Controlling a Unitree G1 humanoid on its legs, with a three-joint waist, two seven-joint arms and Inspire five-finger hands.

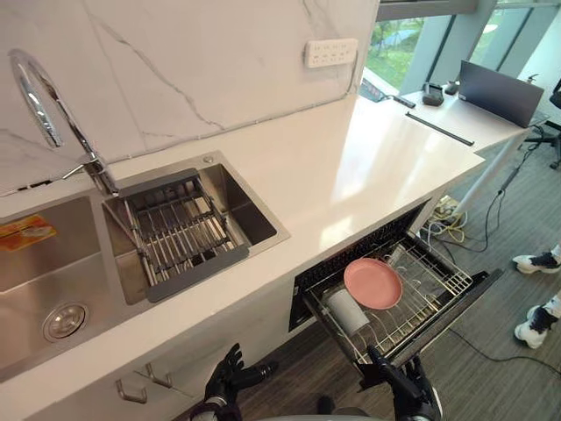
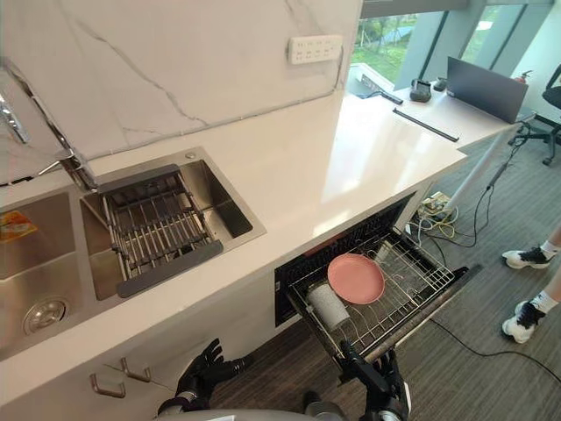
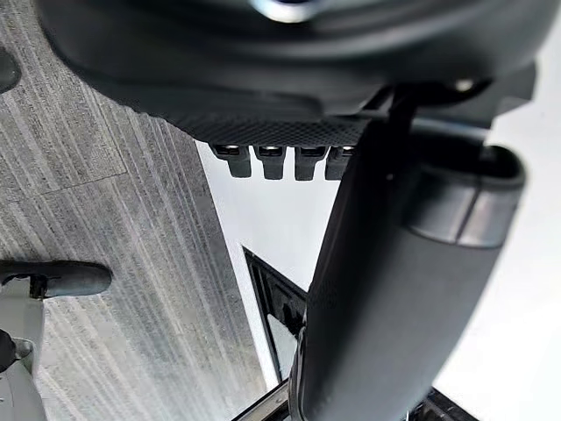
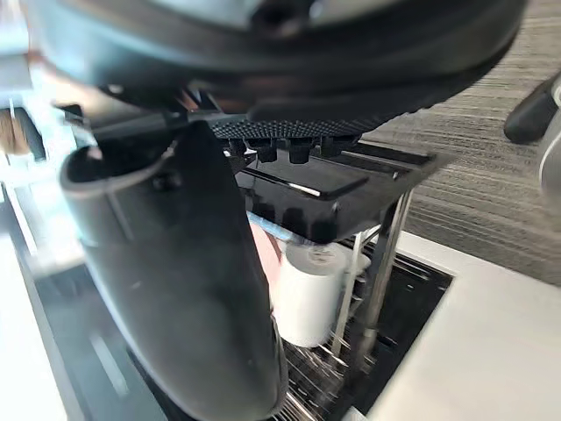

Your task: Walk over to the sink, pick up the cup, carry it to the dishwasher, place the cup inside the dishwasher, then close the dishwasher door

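Note:
A white cup (image 1: 347,310) lies on its side in the pulled-out wire rack (image 1: 421,303) of the dishwasher, beside a pink plate (image 1: 373,282). The dark dishwasher door (image 1: 465,298) stands upright at the near end of the rack. My right hand (image 1: 405,386) is low at the near corner of the door, open, its fingers (image 4: 280,149) against the black door edge (image 4: 307,189); the cup (image 4: 307,294) shows just past them. My left hand (image 1: 230,377) hangs open in front of the cabinet below the sink (image 1: 254,230), holding nothing.
A wire drainer basket (image 1: 180,235) sits in the sink under a chrome faucet (image 1: 44,105). The white counter (image 1: 351,167) runs right to a desk with a laptop (image 1: 500,92). A person's shoes (image 1: 536,261) stand on the carpet right of the dishwasher.

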